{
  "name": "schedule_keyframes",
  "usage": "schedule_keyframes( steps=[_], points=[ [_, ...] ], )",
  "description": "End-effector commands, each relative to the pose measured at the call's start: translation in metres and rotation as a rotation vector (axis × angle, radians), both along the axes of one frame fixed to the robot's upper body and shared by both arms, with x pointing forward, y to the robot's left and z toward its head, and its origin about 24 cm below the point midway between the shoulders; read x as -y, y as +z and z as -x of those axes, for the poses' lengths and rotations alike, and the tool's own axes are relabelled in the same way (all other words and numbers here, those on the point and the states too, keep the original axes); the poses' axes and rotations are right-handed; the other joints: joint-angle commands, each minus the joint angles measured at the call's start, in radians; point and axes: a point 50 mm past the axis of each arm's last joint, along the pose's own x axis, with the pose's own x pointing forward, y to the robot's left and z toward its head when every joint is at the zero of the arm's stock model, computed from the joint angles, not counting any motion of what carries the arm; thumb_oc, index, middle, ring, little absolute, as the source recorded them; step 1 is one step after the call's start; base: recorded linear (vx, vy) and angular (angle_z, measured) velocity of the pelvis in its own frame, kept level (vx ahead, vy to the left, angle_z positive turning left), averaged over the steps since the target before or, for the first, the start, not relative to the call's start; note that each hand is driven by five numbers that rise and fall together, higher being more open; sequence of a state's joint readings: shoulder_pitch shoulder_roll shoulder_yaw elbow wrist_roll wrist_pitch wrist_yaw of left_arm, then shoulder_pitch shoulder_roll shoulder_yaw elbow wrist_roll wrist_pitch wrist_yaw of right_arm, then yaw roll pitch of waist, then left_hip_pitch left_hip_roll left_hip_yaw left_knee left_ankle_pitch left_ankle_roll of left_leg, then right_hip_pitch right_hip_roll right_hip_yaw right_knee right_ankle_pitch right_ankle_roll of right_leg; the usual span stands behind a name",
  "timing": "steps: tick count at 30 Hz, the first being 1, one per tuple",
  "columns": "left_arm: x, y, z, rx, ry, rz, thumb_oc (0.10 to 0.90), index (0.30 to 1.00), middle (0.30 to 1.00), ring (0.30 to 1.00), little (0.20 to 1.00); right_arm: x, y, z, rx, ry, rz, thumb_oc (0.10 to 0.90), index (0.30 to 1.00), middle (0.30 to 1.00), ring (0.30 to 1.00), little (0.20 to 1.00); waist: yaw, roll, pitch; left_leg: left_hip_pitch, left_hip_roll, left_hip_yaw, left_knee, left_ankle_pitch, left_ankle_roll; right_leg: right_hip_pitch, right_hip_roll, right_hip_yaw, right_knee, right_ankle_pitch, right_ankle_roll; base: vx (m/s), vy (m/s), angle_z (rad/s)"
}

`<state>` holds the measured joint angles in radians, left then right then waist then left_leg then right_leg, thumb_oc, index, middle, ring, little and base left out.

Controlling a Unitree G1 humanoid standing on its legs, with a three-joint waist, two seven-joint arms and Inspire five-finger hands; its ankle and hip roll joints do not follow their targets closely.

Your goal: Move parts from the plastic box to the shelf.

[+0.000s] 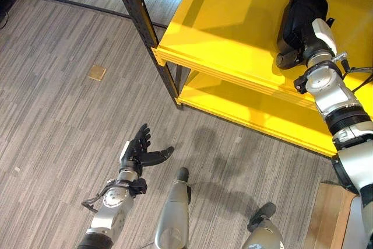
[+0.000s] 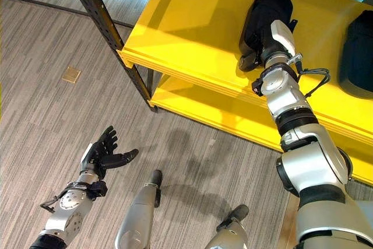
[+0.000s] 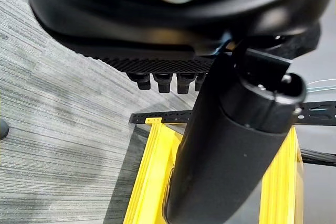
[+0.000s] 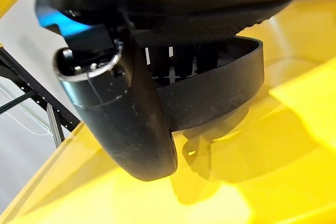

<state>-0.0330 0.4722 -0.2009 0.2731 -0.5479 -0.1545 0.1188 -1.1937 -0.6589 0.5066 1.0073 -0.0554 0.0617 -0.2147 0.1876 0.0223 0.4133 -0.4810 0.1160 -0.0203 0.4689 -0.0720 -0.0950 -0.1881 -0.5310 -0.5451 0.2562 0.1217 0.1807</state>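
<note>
Shelf (image 1: 233, 21) already carrying one black part (image 2: 356, 51) off to the right. Second part (image 4: 220, 90), a black curved thing, pinched in right hand (image 2: 262, 24) just over the yellow top board, thumb and fingers curled round it. Not let go yet, so probably mid-drop-off. Left hand (image 1: 140, 150) down low over the floor, fingers spread, holding nothing. Can't say how many parts remain.

Shelf (image 1: 233, 33): glossy yellow boards (smooth, reflective) on a matt black perforated metal upright (image 1: 137, 10). Part (image 4: 220, 90): black plastic, matt. Floor (image 1: 58, 121): grey, striated texture.
</note>
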Motion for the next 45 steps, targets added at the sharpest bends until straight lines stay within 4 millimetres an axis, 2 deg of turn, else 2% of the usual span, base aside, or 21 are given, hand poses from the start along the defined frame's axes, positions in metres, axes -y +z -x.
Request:
schedule_keyframes(
  steps=[1,10,17,25,34,45],
  points=[
    [0.003,0.037,-0.010,0.197,-0.050,-0.009,0.900,1.000,1.000,1.000,1.000,-0.010,0.076,0.002,0.214,0.002,0.061,0.400,0.300,0.300,0.300,0.300,0.001,0.026,-0.033,0.111,0.010,0.077,-0.077,-0.056,0.027,-0.011,0.007,0.106,0.194,-0.020,0.039,0.00,0.000,0.00],
    [0.006,0.039,-0.011,0.199,-0.077,-0.016,0.900,1.000,1.000,1.000,1.000,0.014,0.064,0.003,0.148,-0.099,0.072,0.400,0.300,0.300,0.300,0.300,-0.008,0.032,-0.030,0.116,0.011,0.078,-0.083,-0.055,0.026,-0.021,0.007,0.112,0.197,-0.019,0.042,0.00,0.000,-0.01],
    [0.005,0.039,-0.010,0.200,-0.085,-0.022,0.900,1.000,1.000,1.000,1.000,0.033,0.076,0.012,0.173,-0.166,0.117,0.400,0.300,0.300,0.300,0.300,-0.023,0.033,-0.027,0.121,0.015,0.082,-0.085,-0.055,0.025,-0.030,0.011,0.124,0.200,-0.015,0.044,0.00,0.000,0.00],
    [0.004,0.039,-0.010,0.196,-0.089,-0.026,0.900,1.000,1.000,1.000,1.000,0.045,0.079,0.017,0.180,-0.207,0.121,0.400,0.300,0.300,0.300,0.300,-0.034,0.034,-0.024,0.118,0.016,0.084,-0.081,-0.057,0.025,-0.042,0.013,0.131,0.207,-0.012,0.044,0.00,0.000,0.00],
    [0.001,0.039,-0.009,0.193,-0.083,-0.030,0.900,1.000,1.000,1.000,1.000,0.046,0.081,0.017,0.171,-0.219,0.143,0.400,0.300,0.300,0.300,0.300,-0.039,0.034,-0.025,0.115,0.014,0.083,-0.084,-0.055,0.028,-0.048,0.010,0.133,0.207,0.002,0.048,0.00,0.000,0.00],
    [-0.004,0.036,-0.006,0.186,-0.055,-0.019,0.900,1.000,1.000,1.000,1.000,0.045,0.095,0.020,0.206,-0.224,0.171,0.400,0.300,0.300,0.300,0.300,-0.028,0.034,-0.022,0.109,0.005,0.077,-0.101,-0.044,0.032,-0.050,0.008,0.122,0.205,0.019,0.052,0.00,0.000,0.00]
  ],
)
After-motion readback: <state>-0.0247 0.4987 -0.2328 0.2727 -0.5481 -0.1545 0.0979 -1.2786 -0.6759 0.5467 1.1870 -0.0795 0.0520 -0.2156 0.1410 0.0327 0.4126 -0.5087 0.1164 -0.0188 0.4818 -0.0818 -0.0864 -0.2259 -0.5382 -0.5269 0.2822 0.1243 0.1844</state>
